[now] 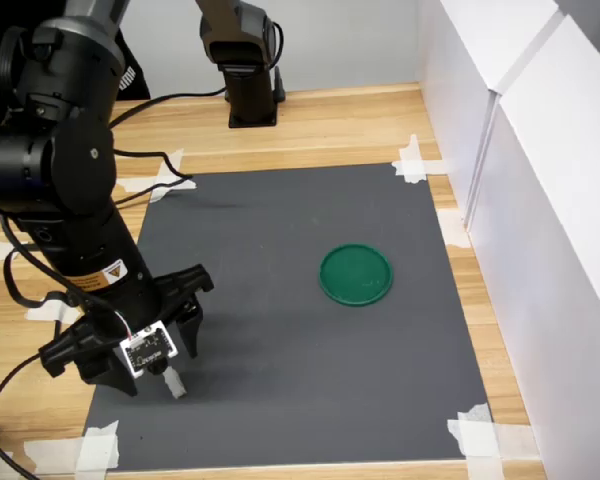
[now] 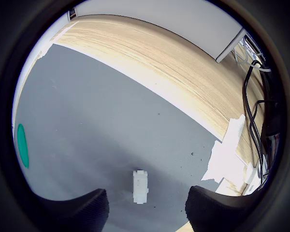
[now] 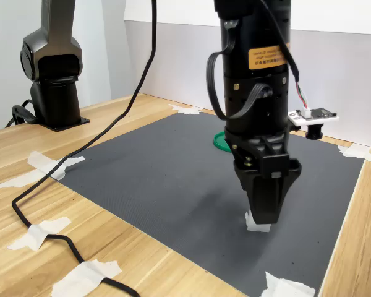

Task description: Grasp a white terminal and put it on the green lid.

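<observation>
The white terminal (image 1: 176,384) lies on the dark mat (image 1: 300,330) near the mat's front left corner in the first exterior view. My gripper (image 2: 146,195) points down over it and is open; the wrist view shows the terminal (image 2: 140,186) between the two spread fingers (image 2: 82,212), touching neither. Seen side-on in the second exterior view, the fingers (image 3: 264,210) reach almost to the mat just above the terminal (image 3: 258,223). The green lid (image 1: 356,274) rests flat mid-mat, well off to the first exterior view's right, with nothing on it; it also shows as the lid (image 3: 220,141) behind my arm.
A second black arm base (image 1: 250,70) stands on the wooden table behind the mat. White panels (image 1: 540,200) wall the first exterior view's right side. White tape (image 1: 480,435) holds the mat corners. A black cable (image 3: 62,185) runs over the table and mat edge.
</observation>
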Robot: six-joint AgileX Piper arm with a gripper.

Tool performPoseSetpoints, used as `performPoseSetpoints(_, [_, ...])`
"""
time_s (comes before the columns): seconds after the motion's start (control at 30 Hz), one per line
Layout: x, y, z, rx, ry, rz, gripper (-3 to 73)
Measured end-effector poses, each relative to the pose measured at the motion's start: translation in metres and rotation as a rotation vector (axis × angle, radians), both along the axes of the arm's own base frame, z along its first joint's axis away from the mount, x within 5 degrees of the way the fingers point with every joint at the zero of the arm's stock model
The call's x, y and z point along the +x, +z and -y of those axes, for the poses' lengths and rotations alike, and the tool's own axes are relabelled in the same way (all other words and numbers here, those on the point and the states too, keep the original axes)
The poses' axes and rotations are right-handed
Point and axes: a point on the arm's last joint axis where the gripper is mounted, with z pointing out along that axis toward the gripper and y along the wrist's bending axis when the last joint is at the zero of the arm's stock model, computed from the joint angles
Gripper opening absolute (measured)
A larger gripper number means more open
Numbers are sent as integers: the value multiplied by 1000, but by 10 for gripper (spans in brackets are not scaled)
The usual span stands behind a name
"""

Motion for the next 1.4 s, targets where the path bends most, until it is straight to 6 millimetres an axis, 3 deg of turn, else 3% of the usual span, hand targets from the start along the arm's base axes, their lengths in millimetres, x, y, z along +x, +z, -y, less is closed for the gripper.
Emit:
performPoseSetpoints(0.4, [4,-21,-3,34,39,-36,675])
performPoseSetpoints(0.67, [6,-27,-3,37,38,-44,600])
performPoseSetpoints(0.9, [6,-26,-3,37,21,-38,445])
performPoseSetpoints(1.2, [7,-26,-2,56,-54,-32,83])
performPoseSetpoints(1.4, [6,-27,-2,68,-87,-48,83])
